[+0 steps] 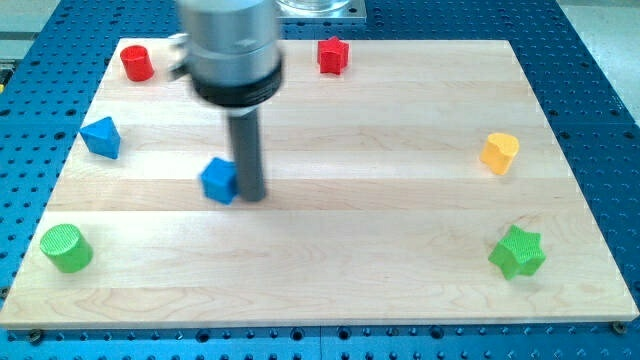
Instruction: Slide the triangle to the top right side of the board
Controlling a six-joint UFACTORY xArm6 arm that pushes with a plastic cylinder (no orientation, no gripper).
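The blue triangle (101,137) lies near the board's left edge, above mid-height. My tip (251,194) rests left of the board's centre, touching the right side of a blue cube (219,181). The triangle is well to the tip's left and a little toward the view's top. The rod hangs from a grey cylinder (231,50) that hides part of the board's top edge.
A red cylinder (137,63) sits at the top left. A red star (333,55) sits at top centre. A yellow heart-like block (499,153) is at the right. A green star (517,252) is at the lower right. A green cylinder (66,248) is at the lower left.
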